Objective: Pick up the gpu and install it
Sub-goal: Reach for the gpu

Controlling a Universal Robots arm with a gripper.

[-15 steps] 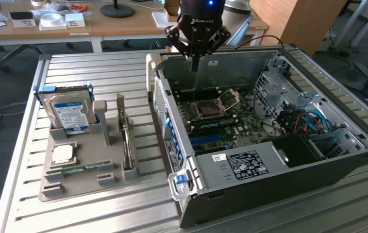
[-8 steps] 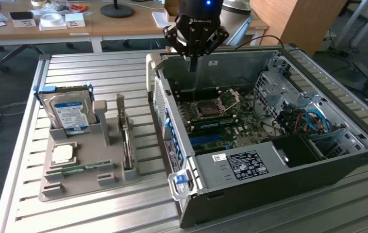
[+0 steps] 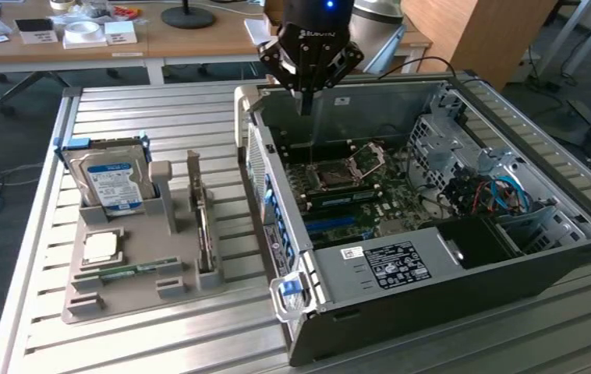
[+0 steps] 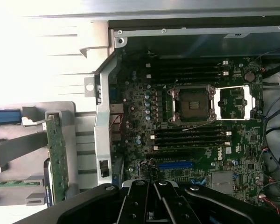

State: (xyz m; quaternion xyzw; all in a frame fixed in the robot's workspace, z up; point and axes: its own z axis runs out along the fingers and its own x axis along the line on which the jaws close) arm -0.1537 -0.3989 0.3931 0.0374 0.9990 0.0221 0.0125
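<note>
One gpu (image 3: 203,222) (on edge) apart from tool (image 3: 304,103)

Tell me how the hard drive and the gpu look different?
The hard drive is silver with a blue label; the gpu is a green board. The hard drive is thick and boxy; the gpu is thin. Both stand upright in the gray holder.
</note>
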